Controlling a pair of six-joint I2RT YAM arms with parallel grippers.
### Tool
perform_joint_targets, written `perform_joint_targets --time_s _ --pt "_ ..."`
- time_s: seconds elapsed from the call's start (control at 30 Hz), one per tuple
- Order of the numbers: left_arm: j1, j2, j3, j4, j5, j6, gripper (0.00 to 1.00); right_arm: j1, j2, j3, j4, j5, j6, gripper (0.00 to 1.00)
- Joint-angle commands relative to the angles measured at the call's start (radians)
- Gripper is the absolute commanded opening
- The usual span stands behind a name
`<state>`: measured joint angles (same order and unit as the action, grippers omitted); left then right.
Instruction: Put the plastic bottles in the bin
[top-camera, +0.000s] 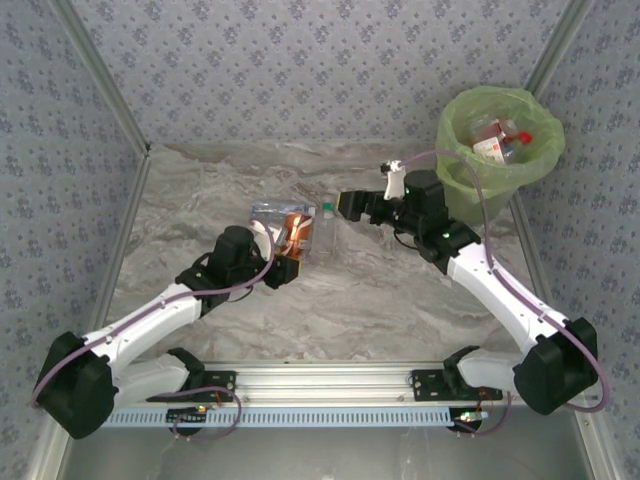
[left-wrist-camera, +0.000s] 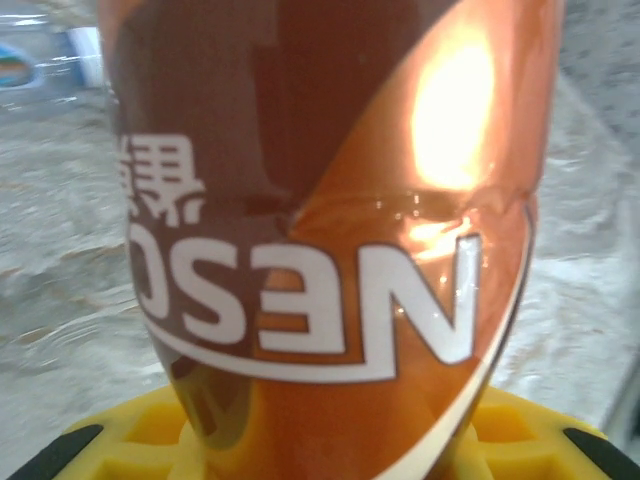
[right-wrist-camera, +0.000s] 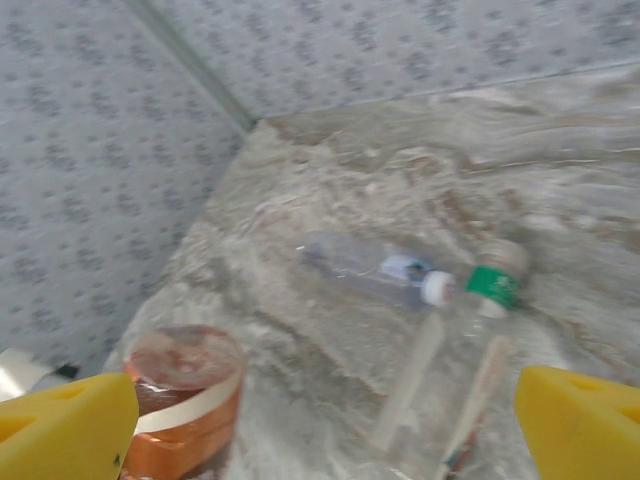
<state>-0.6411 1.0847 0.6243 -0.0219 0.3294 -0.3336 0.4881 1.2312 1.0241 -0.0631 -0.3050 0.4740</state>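
An amber bottle with an orange-brown label (top-camera: 297, 235) stands mid-table, and my left gripper (top-camera: 284, 264) is shut on it. In the left wrist view this bottle (left-wrist-camera: 330, 230) looms close above the yellow fingers (left-wrist-camera: 130, 440). Just right of it lies a clear bottle with a green cap (top-camera: 324, 228). Another clear bottle (top-camera: 268, 214) lies flat behind them. My right gripper (top-camera: 350, 205) hovers open just right of the green-capped bottle (right-wrist-camera: 470, 350), its yellow fingertips (right-wrist-camera: 65, 432) wide apart with nothing between them. The amber bottle (right-wrist-camera: 185, 400) and the lying white-capped bottle (right-wrist-camera: 380, 268) are also ahead of it. The green-lined bin (top-camera: 455, 140) stands at the far right.
Several bottles (top-camera: 498, 140) lie inside the bin. Patterned walls (top-camera: 300, 70) close in the marble table (top-camera: 360, 300) at the back and sides. A metal rail (top-camera: 330, 380) runs along the near edge between the arm bases.
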Motion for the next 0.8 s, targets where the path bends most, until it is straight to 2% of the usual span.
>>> perform_joint_targets --time_s 0.0,0.1,0.23,0.43,0.53,0.67,0.77 --pt "0.009 -0.022 0.049 0.112 0.168 -0.022 0.0 0.017 0.026 0.013 0.083 -0.208 -0.02 0.99" --pt "0.01 -0.02 0.062 0.143 0.223 -0.027 0.0 0.041 0.05 0.02 0.125 -0.3 -0.025 0.99" --pt "0.009 -0.019 0.078 0.176 0.28 -0.029 0.0 0.076 0.075 0.062 0.07 -0.291 -0.063 0.99" --pt "0.009 0.006 0.099 0.232 0.3 -0.016 0.0 0.101 0.126 0.094 0.09 -0.369 -0.047 0.99" --pt "0.006 0.034 0.106 0.297 0.302 -0.056 0.0 0.103 0.144 0.105 0.124 -0.393 -0.015 0.98" --pt "-0.006 0.07 0.135 0.291 0.358 -0.071 0.0 0.103 0.159 0.12 0.138 -0.397 0.01 0.95" --pt "-0.015 0.095 0.123 0.322 0.359 -0.092 0.0 0.106 0.167 0.118 0.168 -0.414 0.031 0.86"
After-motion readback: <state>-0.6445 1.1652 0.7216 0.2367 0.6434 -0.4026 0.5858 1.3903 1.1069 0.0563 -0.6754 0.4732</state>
